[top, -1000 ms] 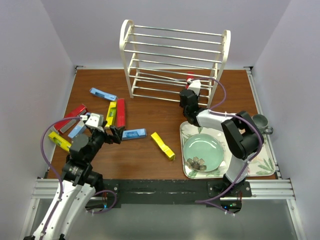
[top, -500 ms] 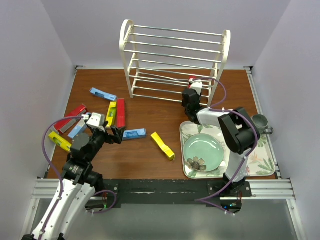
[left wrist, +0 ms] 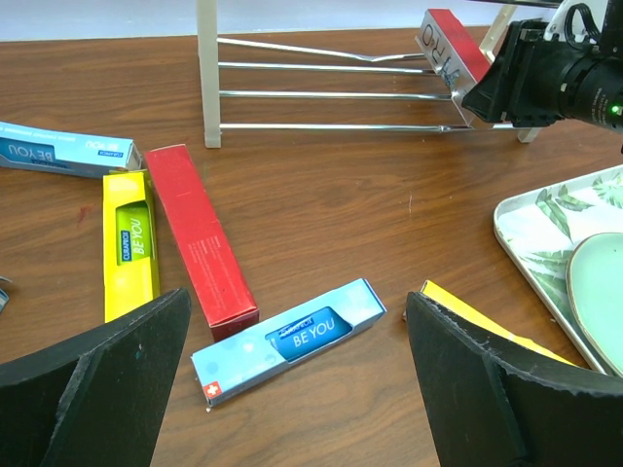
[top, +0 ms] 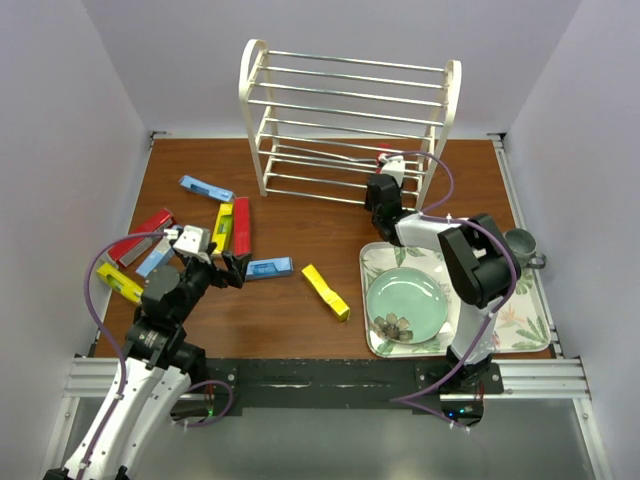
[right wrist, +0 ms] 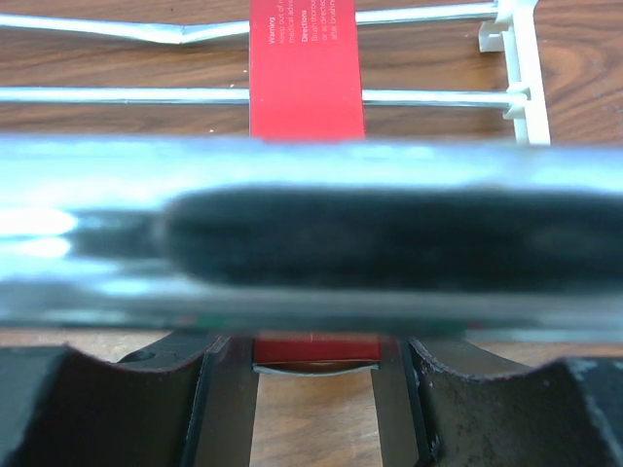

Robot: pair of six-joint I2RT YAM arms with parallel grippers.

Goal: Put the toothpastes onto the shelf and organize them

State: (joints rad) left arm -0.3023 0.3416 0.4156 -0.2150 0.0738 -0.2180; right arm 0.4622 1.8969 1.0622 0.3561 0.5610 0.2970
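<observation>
In the top view we count nine toothpastes (top: pixel 326 292): three red, three yellow and three light blue. Eight lie scattered on the brown table, left and centre. The ninth, the held red box (top: pixel 381 158), sits at the lowest rungs of the one shelf (top: pixel 252 100) at upper centre, pinched by the right gripper (top: pixel 384 178). The left gripper (top: pixel 213 265) is spread wide and empty just left of a light blue box (top: pixel 268 268). At lower right, one floral tray (top: pixel 525 325) carries one green plate (top: pixel 405 300). In the left wrist view we count six boxes, two of each colour. The light blue box (left wrist: pixel 292 339) lies on the table between the wide-apart fingers (left wrist: pixel 97 379). In the right wrist view we see one box, the held red box (right wrist: pixel 307 68). The fingers (right wrist: pixel 229 389) are closed on its near end, and one blurred rung (right wrist: pixel 292 233) crosses in front of it.
</observation>
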